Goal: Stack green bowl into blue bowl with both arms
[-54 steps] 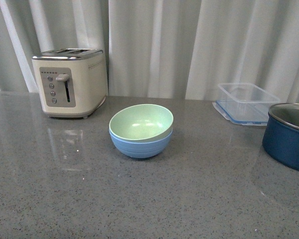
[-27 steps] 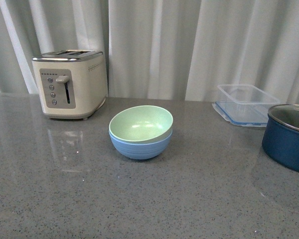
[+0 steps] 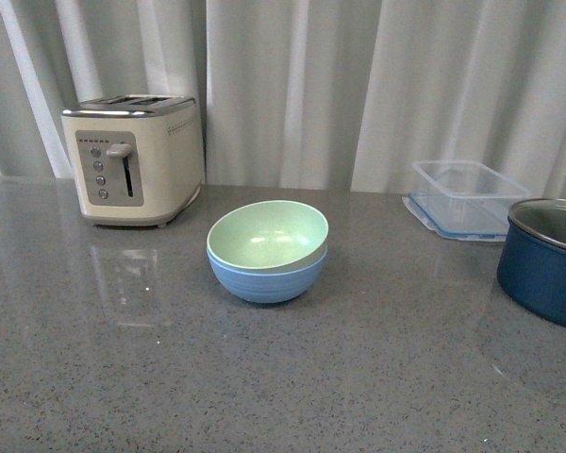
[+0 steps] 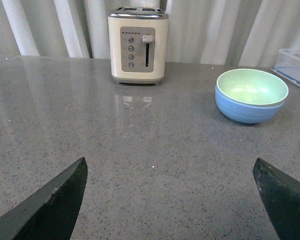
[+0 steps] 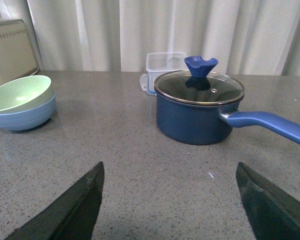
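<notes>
A: Anything different from a moment ago?

B: Nothing. The countertop [image 3: 283,377], toaster [image 3: 137,156] and both bowls sit just as before.

A: Where are the bowls?

B: To the right of the toaster and nearer the camera. The green bowl [image 3: 268,235] is nested in the blue bowl [image 3: 264,280], mouth up, tipped slightly, its rim higher on the side away from the toaster. Round, so no long axis.

A: Looks?

B: Pale mint glossy inside; sky blue with faint ribbed rings below.

A: Grippers?

B: Left gripper [image 4: 172,200] and right gripper [image 5: 172,202] each have fingers spread wide, holding nothing, well apart from the bowls.
</notes>
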### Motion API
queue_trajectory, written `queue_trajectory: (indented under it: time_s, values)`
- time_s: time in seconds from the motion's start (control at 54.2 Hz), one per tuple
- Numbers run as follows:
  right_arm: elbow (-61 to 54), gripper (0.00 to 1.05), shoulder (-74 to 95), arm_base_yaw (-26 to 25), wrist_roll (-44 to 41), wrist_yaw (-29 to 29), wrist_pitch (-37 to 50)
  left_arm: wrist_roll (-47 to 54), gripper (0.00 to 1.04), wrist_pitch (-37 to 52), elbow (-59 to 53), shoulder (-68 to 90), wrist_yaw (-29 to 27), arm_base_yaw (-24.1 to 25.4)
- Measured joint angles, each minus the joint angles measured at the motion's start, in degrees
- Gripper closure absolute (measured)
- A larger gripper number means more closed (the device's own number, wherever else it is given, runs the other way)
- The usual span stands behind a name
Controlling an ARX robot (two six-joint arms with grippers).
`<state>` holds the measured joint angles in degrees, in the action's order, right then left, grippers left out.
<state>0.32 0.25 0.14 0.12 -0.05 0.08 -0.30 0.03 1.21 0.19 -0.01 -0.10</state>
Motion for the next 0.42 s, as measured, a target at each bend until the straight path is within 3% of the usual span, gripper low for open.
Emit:
queue_trajectory:
  time_s: [0.092, 0.129, 0.424]
  values:
    - [0.00, 0.10, 0.00, 0.00, 0.02, 0.00, 0.00, 0.00, 0.07, 0.00, 0.00, 0.00, -0.02, 0.00]
    - [0.00, 0.08, 0.00, 0.00, 0.07, 0.00, 0.00, 0.02, 0.07, 0.00, 0.00, 0.00, -0.02, 0.00]
    - [0.00, 0.10, 0.00, 0.00, 0.02, 0.00, 0.00, 0.00, 0.07, 0.00, 0.00, 0.00, 0.00, 0.00]
